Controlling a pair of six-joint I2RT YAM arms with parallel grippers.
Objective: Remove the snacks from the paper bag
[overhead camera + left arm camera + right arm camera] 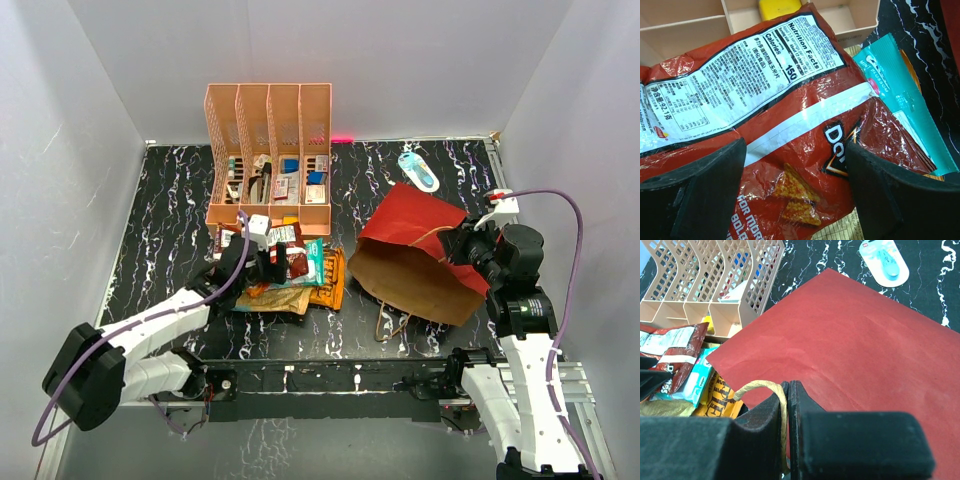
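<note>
Two white arms, black at the joints.
Left arm and right arm: smooth white shells, round black joints, one thin purple cable looping off each. Small white block just behind each tool. Left gripper and right gripper: thick black fingers, dull, flat on the inner sides.

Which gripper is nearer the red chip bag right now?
Left. The left gripper hangs right over the red chip bag, jaws open to either side of it. The right gripper is off to the side, shut on the handle of the paper bag.
</note>
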